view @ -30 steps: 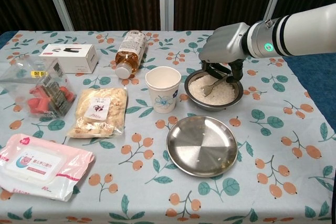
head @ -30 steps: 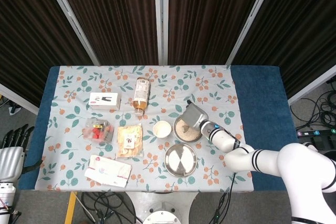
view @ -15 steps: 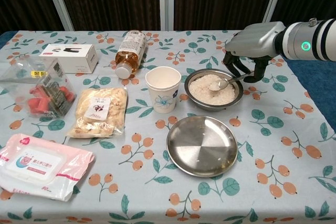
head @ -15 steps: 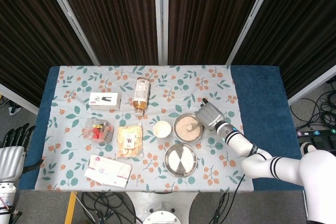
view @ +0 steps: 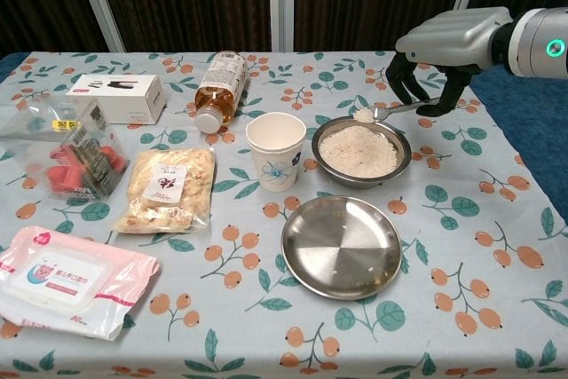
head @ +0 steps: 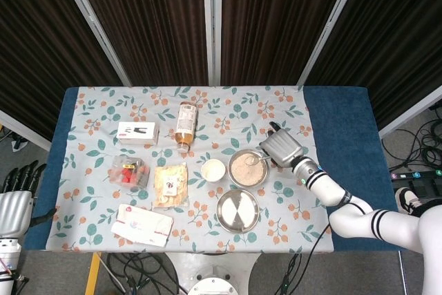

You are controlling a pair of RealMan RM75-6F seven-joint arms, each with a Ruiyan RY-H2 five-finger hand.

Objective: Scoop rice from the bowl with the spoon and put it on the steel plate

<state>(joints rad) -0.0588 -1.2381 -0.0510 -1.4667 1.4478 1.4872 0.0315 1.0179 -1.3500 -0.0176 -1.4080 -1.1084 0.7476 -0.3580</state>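
The right robot hand (view: 444, 46) is holding the spoon (view: 383, 113) by its handle, with its fingers curled around it. The spoon sticks out to the side of the robot hand, and its round end has a small heap of rice on it. That end hangs just above the far rim of the bowl (view: 361, 151), which is still full of rice. The steel plate (view: 341, 247) sits on the tabletop (view: 479, 246) below the bowl in the chest view, closer to the robot than the robot hand is, and it looks bare except maybe for a few grains. The left robot hand (head: 17, 186) waits far off at the edge of the head view, off the tabletop, with its fingers spread and nothing in it. The job now is to carry the rice over to the plate. To do it well, I think the robot hand should keep the spoon flat so no rice slides off. It should move slowly and smoothly, over the bowl and toward the plate. It should steer clear of the paper cup (view: 275, 149) beside the bowl. Once the spoon end is low over the middle of the plate, the robot hand can tip it so the rice falls there.
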